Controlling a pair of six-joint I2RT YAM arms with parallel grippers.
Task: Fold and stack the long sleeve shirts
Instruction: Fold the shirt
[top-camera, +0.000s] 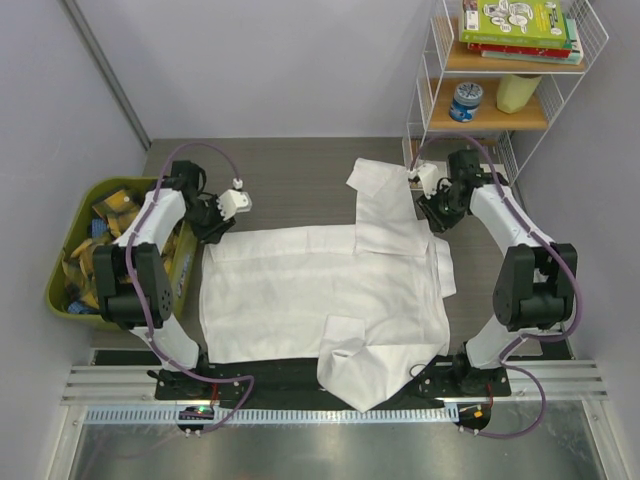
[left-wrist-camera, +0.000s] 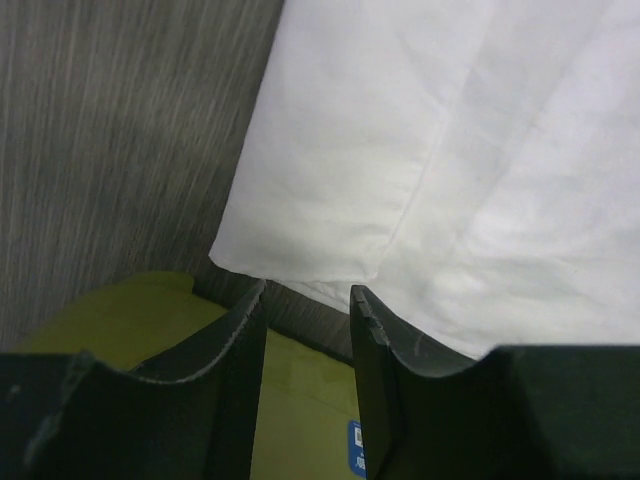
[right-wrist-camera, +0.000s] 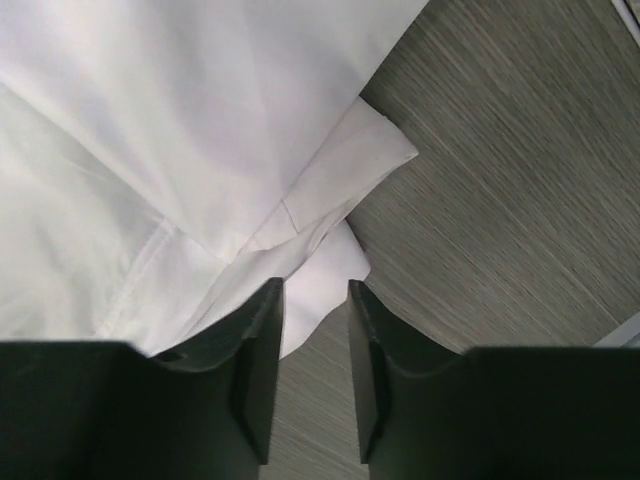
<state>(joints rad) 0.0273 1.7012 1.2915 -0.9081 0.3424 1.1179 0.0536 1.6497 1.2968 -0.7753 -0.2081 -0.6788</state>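
Observation:
A white long sleeve shirt (top-camera: 320, 290) lies spread flat across the table. One sleeve (top-camera: 380, 190) lies folded at the far right, and another part (top-camera: 360, 370) hangs over the near edge. My left gripper (top-camera: 212, 226) is open and empty at the shirt's far left corner. In the left wrist view (left-wrist-camera: 308, 295) the shirt corner (left-wrist-camera: 300, 250) lies just beyond the fingertips. My right gripper (top-camera: 437, 214) is open at the shirt's far right side. In the right wrist view (right-wrist-camera: 315, 290) a small cloth corner (right-wrist-camera: 320, 275) lies between the fingertips, ungripped.
A green bin (top-camera: 62, 290) of yellow and blue items stands on the left end of the table, right beside my left arm; it also shows in the left wrist view (left-wrist-camera: 150, 320). A white wire shelf (top-camera: 430, 90) with books and a can stands at the far right.

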